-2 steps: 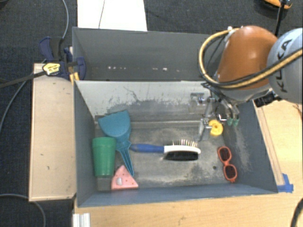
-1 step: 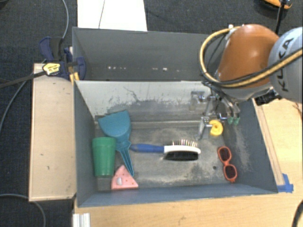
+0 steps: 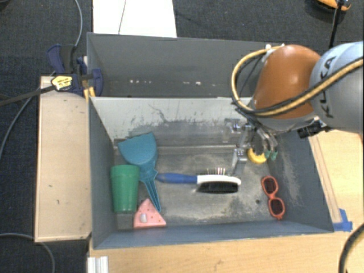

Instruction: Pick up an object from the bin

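Gripper [image 3: 244,151] low over the right rear of the bin [image 3: 170,67] floor, close under the back wall. Jaw state: cannot tell. Directly at the jaws, on their right: small yellow piece [image 3: 259,157], grip unconfirmed. Just in front: brush [image 3: 219,183], white head nearest, blue handle leading left. Front right, near: red sunglasses [image 3: 273,197] by the right wall. Far left, well apart: teal scoop [image 3: 139,149], green cup [image 3: 124,186], pink wedge [image 3: 149,215], bunched along the left wall. Bare floor left of the jaws, between brush and back wall.
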Available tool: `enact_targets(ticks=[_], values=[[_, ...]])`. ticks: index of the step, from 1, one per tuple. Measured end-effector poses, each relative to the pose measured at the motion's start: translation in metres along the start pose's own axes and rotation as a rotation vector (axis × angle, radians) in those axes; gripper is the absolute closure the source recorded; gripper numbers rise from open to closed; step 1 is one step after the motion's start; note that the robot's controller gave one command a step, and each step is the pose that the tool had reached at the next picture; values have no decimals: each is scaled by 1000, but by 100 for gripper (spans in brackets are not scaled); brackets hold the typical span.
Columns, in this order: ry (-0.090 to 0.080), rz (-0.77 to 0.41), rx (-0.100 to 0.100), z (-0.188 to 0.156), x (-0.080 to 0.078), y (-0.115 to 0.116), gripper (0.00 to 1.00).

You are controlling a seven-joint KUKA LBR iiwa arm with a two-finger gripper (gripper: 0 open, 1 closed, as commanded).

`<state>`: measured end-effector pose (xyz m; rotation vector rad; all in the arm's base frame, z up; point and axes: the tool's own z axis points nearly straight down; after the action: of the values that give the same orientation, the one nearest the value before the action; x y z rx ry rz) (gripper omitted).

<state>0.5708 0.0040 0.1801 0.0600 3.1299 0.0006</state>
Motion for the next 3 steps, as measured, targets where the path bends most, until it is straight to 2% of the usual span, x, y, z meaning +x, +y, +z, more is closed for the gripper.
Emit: enact_targets(ticks=[1,2,3], values=[[6,85,0,46,11,17,0],[7,24,0,69,20,28,0],[5,-2,-1,108,27,30,100]])
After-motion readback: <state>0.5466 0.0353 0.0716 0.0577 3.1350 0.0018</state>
